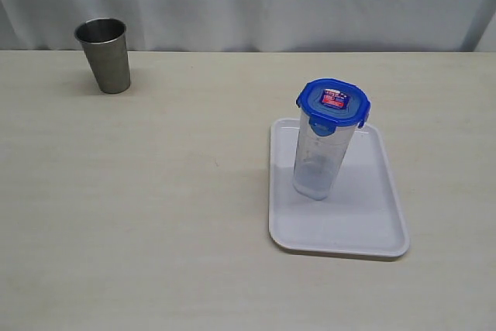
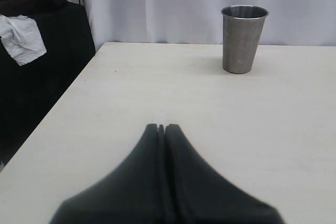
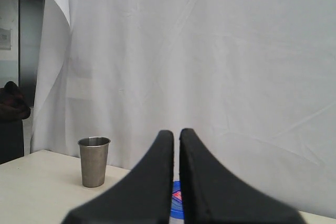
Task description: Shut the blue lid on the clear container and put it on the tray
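Blue lid (image 1: 333, 103) sits on the clear container (image 1: 319, 160), upright on the white tray (image 1: 372, 222); left end effector (image 2: 161, 128) and right end effector (image 3: 176, 132) are clenched empty, probably best held well away lest they tip it.

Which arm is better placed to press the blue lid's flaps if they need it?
Probably right. The blue lid, on the clear container on the tray, shows beyond the right gripper in its wrist view; the left gripper faces only the steel cup.

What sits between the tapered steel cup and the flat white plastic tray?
Only bare beige tabletop separates steel cup and white tray, in the exterior view.
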